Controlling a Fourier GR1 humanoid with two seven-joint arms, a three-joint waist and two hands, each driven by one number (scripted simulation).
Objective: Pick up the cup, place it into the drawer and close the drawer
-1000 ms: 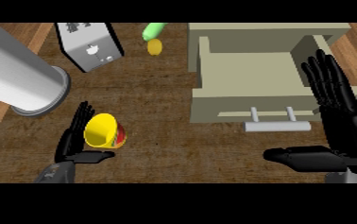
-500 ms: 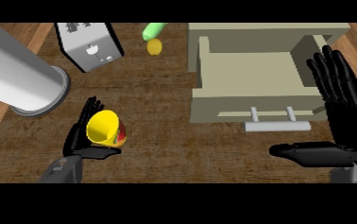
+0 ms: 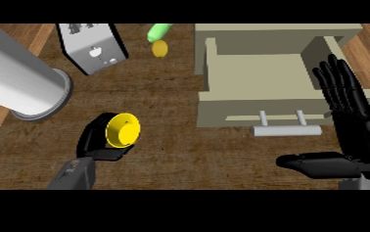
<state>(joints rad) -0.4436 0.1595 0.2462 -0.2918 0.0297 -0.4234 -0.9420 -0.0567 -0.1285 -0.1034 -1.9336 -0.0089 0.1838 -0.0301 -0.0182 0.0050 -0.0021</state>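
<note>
Cup (image 3: 123, 130), yellow, sits at the lower left of the tabletop (image 3: 180, 99) inside the left robot hand (image 3: 98, 143), whose dark fingers and thumb are curled round its sides; the mouth of the cup faces almost straight up toward the view. The right robot hand (image 3: 347, 123) rests at the right edge with fingers straight and spread and thumb out, just beside the drawer (image 3: 260, 79), holding nothing.

The drawer stands pulled out, its beige well bare and its bar handle (image 3: 285, 129) at the near side. The cup is well apart from it, with bare wood between them.

Judged risks: the carry runs across to the right, and the cup could catch on the drawer's left wall or front lip if it travels too low. It could also tip when let go if it is set down tilted. Closing later could go wrong if the cup stands taller than the drawer's opening, which cannot be told from here.

A toaster (image 3: 90, 47), a large metal cylinder (image 3: 29, 86), a green object (image 3: 159, 31) and a small yellow object (image 3: 160, 49) lie farther back. No brand, label or readable writing shows anywhere.
</note>
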